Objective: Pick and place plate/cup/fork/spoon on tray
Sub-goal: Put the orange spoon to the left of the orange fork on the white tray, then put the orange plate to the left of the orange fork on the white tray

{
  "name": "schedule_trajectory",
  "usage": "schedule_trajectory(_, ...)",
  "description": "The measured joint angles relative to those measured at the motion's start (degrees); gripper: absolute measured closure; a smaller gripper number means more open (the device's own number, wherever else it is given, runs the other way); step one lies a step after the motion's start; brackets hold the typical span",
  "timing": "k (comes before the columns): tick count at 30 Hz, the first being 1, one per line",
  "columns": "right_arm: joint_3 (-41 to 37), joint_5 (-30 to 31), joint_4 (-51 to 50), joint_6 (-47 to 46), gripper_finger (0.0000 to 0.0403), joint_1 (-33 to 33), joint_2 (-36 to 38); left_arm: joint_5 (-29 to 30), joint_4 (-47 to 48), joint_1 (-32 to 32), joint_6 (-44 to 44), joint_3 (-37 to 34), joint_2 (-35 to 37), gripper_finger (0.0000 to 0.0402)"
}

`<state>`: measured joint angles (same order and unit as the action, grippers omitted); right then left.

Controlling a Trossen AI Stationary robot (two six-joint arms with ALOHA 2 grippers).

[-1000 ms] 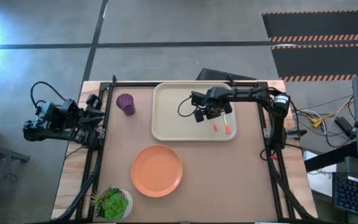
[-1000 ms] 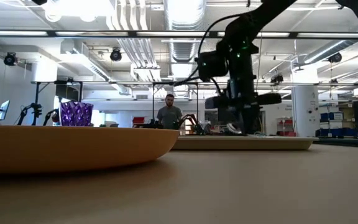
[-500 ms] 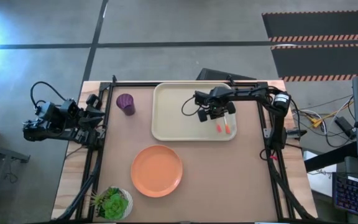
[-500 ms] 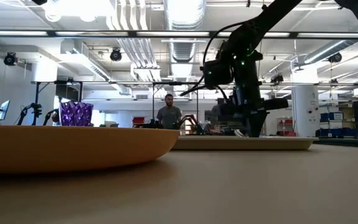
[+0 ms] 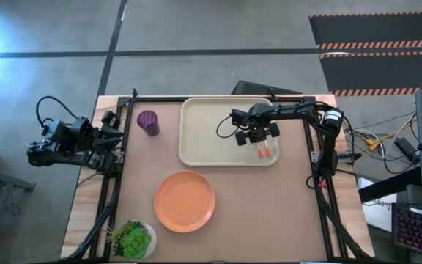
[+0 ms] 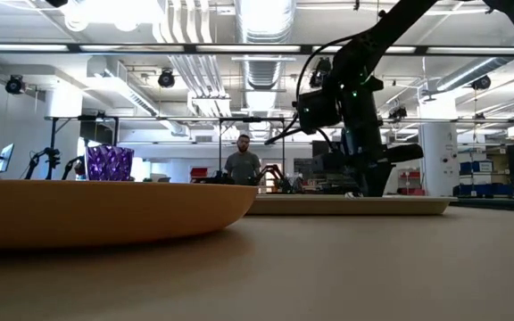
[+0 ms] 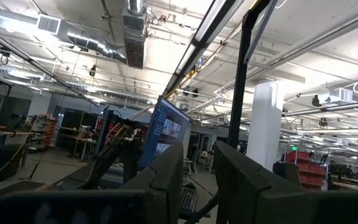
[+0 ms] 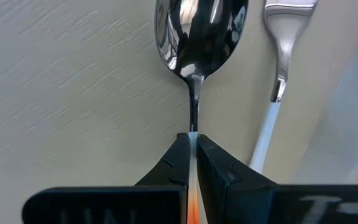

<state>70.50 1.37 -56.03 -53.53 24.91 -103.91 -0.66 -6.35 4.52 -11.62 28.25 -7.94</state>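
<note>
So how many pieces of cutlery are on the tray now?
2: the spoon, clamped by the right gripper, and the fork lying beside it on the tray.

Glossy metal spoon [image 8: 201,34], matt plastic tray [image 8: 73,93]

Spoon [image 8: 199,37] and fork [image 8: 283,50] side by side on cream tray [image 5: 196,125]; orange plate [image 5: 184,201], purple cup [image 5: 148,122] off-tray.

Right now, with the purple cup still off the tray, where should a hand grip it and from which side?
Grip the purple cup across its upper wall near the rim, coming straight down from above. It stands upright and open-topped on bare table left of the tray, and its narrow, slightly tapered body should fit between two fingers. The left hand is parked off the table's left edge, nearest to it.
</note>
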Motion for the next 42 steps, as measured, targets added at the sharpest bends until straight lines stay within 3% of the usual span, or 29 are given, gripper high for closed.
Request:
schedule_trajectory(11,0.2,0.0,1.1,-0.4,0.0393,0.0,0.0,0.0,0.0,0.0,0.0,0.0,0.0,0.0329)
schedule_trajectory(26,0.3,2.0,1.9,-0.4,0.0331,0.0,1.0,0.0,0.0,0.0,0.0,0.0,0.0,0.0329)
schedule_trajectory(35,6.2,1.5,2.2,0.9,0.0312,-1.7,8.8,0.0,2.9,0.0,0.0,-0.1,0.0,0.0329)
schedule_trajectory(42,13.1,0.2,5.8,1.0,0.0314,-8.3,14.3,0.0,2.4,0.0,0.4,0.2,0.0,0.0329)
